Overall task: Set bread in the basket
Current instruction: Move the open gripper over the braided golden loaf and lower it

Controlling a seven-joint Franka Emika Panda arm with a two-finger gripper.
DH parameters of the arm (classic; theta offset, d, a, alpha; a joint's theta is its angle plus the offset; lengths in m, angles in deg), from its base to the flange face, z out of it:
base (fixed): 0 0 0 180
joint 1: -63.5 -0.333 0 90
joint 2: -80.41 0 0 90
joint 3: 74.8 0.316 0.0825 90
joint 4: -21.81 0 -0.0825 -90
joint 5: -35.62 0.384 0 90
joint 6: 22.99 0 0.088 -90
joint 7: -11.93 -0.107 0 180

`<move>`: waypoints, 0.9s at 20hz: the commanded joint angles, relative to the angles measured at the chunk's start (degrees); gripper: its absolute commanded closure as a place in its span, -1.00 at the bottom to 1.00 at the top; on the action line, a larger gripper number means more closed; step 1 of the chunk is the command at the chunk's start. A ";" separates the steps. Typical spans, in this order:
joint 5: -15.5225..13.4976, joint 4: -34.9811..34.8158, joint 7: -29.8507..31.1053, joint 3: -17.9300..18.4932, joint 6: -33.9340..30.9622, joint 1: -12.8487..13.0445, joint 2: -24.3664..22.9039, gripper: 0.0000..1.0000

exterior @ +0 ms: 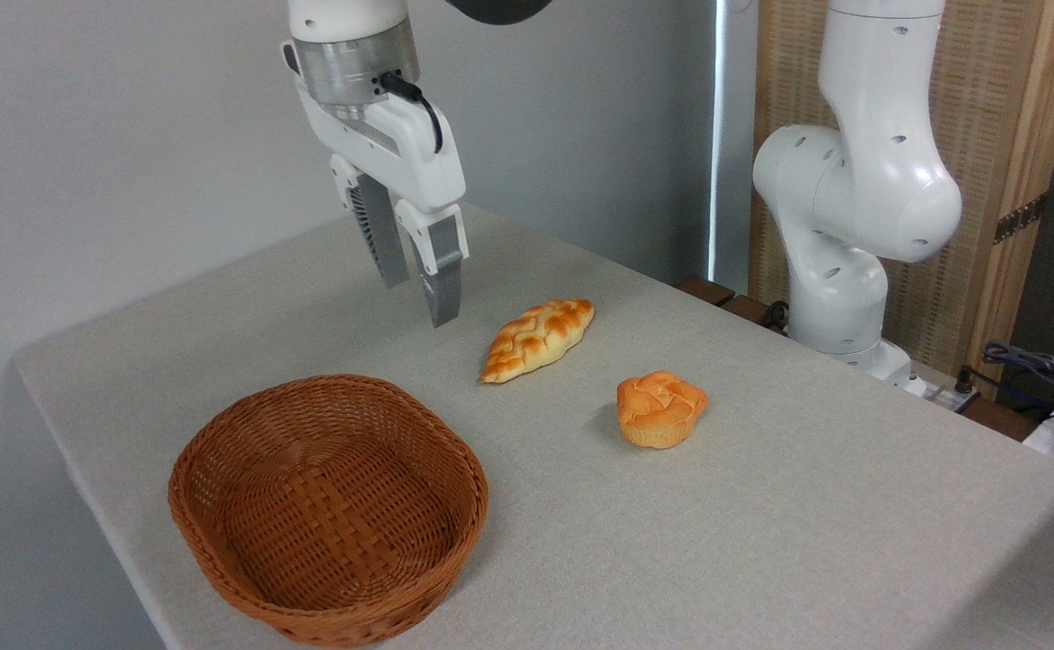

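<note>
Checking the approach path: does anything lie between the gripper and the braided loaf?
Nothing: in the camera view only bare table separates the open gripper from the braided loaf.

grey wall (111, 135), woven screen (996, 117)

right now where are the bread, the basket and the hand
bread (537, 339), fixed camera, middle of its braided top
basket (219, 552), fixed camera, left woven wall near the rim
hand (416, 301), fixed camera, gap between its two fingertips

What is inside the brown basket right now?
Nothing. The basket shows only its woven bottom. Its near wall hides a small strip of floor. The bread lies on the table, untouched.
</note>
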State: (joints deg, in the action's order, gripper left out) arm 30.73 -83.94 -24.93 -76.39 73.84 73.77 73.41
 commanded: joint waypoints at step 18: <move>-0.30 -19.47 -0.50 2.30 10.46 11.87 -5.56 -1.00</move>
State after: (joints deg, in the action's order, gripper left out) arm 30.71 -97.39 -24.93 -75.28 80.36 83.76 72.21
